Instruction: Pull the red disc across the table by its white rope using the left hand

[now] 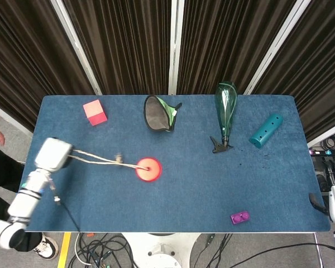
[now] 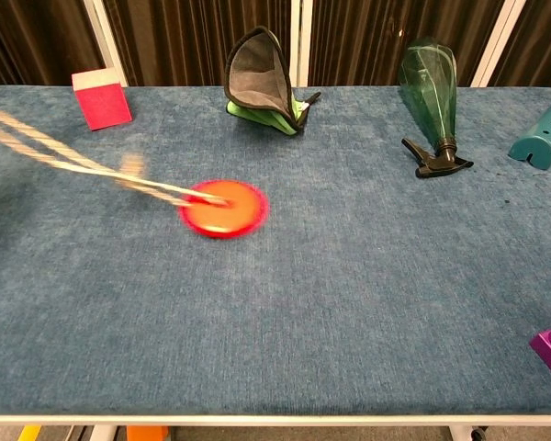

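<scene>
Blue table (image 1: pixel 212 184), left hand (image 1: pixel 53 154) gripping white rope (image 1: pixel 95 161), red disc (image 1: pixel 148 169) below green pouch (image 1: pixel 159 113), pink cube (image 1: pixel 94 112) near.
</scene>
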